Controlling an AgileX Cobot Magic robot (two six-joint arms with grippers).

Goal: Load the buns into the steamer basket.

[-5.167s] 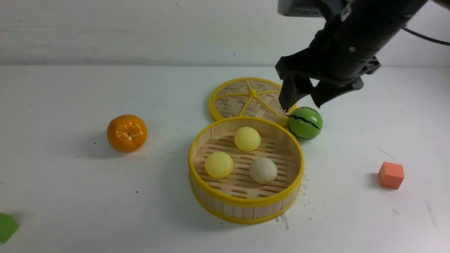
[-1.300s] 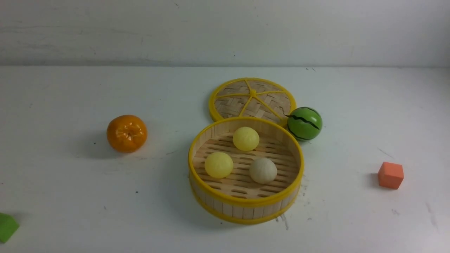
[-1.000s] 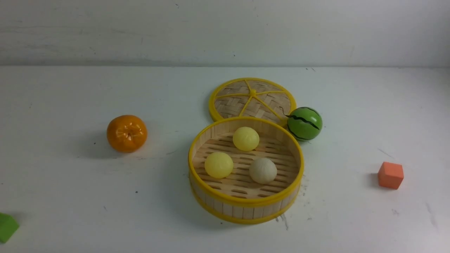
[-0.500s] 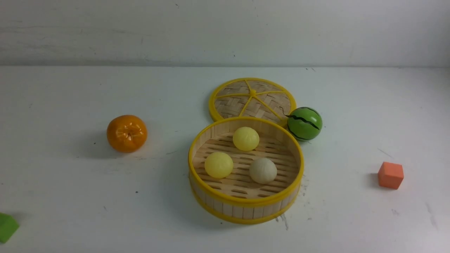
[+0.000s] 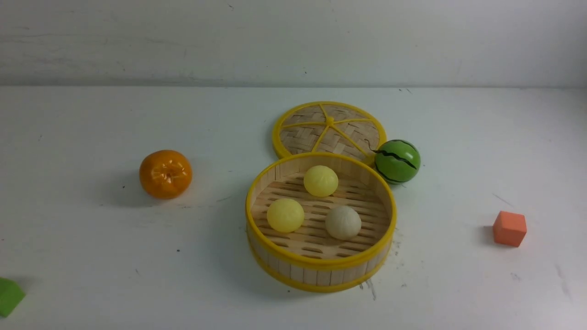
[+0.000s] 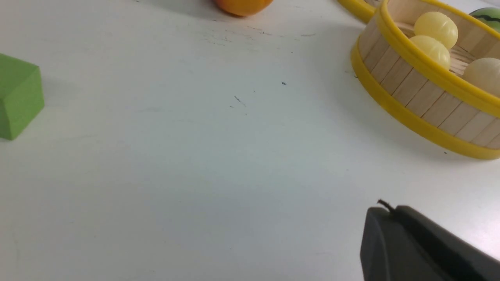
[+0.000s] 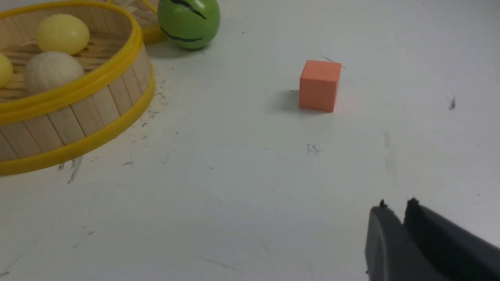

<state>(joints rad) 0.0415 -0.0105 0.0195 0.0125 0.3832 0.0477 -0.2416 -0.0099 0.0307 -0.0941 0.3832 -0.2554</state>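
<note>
Three small matte buns, two pale yellow [image 5: 320,181] [image 5: 285,215] and one beige-cream [image 5: 343,222], sit apart inside the round bamboo steamer basket with yellow rims [image 5: 321,263]. Flat woven yellow-spoked lid [image 5: 302,133] lies just behind it; green striped watermelon ball [image 5: 397,161] beside. Left gripper [image 6: 384,208] clenched, empty. Right gripper [image 7: 395,206] parted a sliver (holding nothing).

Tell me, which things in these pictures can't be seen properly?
- Both arms: absent from the front view.
- Left gripper: left wrist view, frame edge cuts it; only the shut tips show.
- Right gripper: right wrist view, likewise cut off.
- Green block: front view, cut by the edge.
- Orange: left wrist view, mostly out of frame.
</note>
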